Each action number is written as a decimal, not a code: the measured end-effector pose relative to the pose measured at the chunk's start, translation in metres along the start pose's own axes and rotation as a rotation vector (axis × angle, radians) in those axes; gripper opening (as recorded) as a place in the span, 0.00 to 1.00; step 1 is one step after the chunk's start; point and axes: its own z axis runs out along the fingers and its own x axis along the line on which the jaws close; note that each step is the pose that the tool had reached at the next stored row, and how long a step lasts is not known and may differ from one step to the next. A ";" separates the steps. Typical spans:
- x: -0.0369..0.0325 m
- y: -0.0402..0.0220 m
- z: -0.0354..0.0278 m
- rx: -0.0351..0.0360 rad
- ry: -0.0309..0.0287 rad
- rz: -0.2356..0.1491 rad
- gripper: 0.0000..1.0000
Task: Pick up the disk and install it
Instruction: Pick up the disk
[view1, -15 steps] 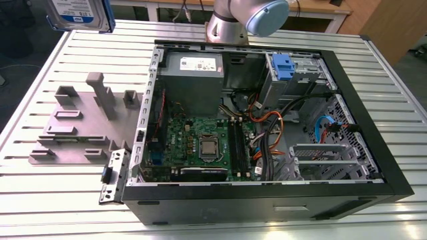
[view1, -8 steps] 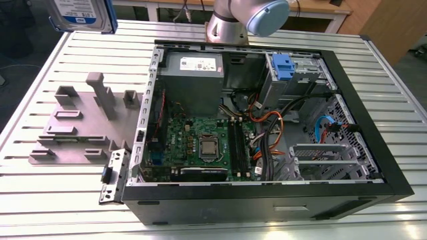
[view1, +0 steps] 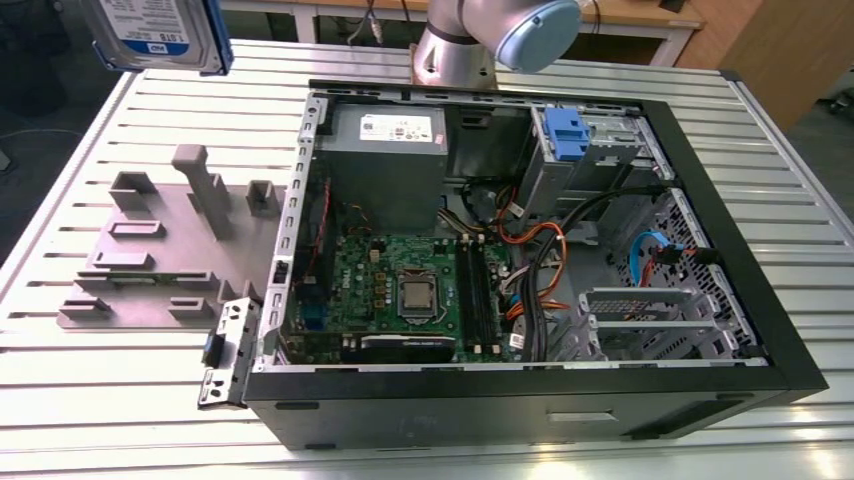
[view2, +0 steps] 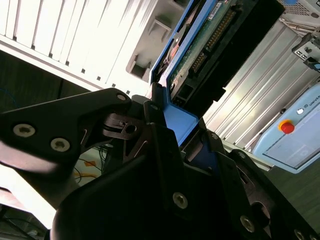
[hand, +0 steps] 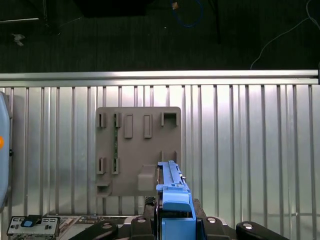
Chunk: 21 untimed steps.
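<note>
Blue-framed silver disk (view1: 158, 35), clamped edgewise in our gripper (hand: 175, 207), aloft at eleven o'clock of the open case (view1: 467, 400); we judge pick-up done, install pending, needing a level carry caseward.

This is a robotics lab or workshop. A slatted aluminium worktable (view1: 134, 400) carries an open black desktop computer case (view1: 787, 340) laid on its side, with its green motherboard (view1: 400, 280) and orange and red wiring (view1: 534, 240) exposed. Beside it, on the exterior view's left, lies a grey plastic fixture plate with upright posts (view1: 160, 260). The silver base of a robot arm (view1: 454, 55) rises at the table's far edge, with light wooden furniture (view1: 761, 40) behind. The second wrist view shows a pale control pendant (view2: 295, 145) with a round red stop button (view2: 287, 127). In the first wrist view, loose cables (hand: 280, 37) trail over a dark floor (hand: 125, 40).
</note>
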 end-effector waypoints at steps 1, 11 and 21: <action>0.0001 -0.0001 0.0000 0.0000 0.0000 0.000 0.36; -0.0001 -0.0112 -0.0003 -0.0001 0.0001 0.000 0.36; -0.0004 -0.0248 -0.0006 -0.0002 0.0001 0.000 0.36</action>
